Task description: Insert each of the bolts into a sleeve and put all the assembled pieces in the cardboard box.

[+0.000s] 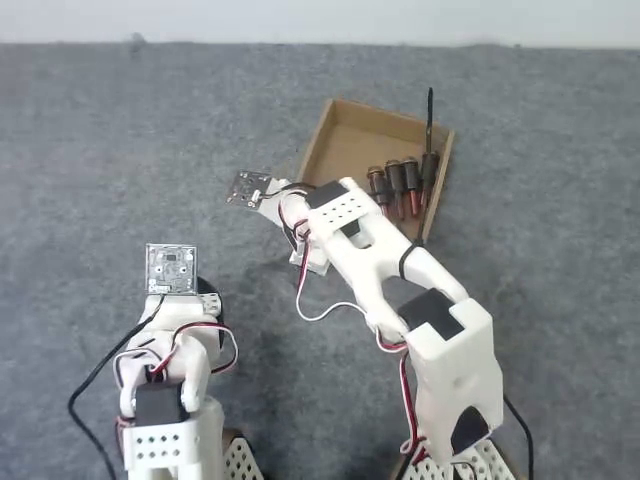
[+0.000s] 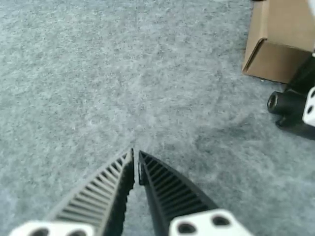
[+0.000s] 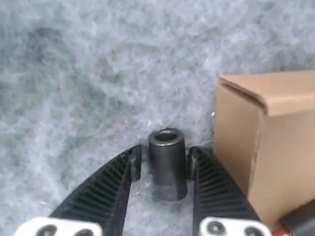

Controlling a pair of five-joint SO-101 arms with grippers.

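A black sleeve lies on its side on the grey carpet, close to a corner of the cardboard box. My right gripper is open and straddles the sleeve, with a thin gap on each side. In the high view the box lies at the back, and three brown-and-black assembled pieces rest along its near wall. A fourth lies beside them. My left gripper is shut and empty, low over bare carpet, away from the box.
The right arm stretches from the front right toward the box's near left corner. The left arm stays folded at the front left. Grey carpet covers the whole table.
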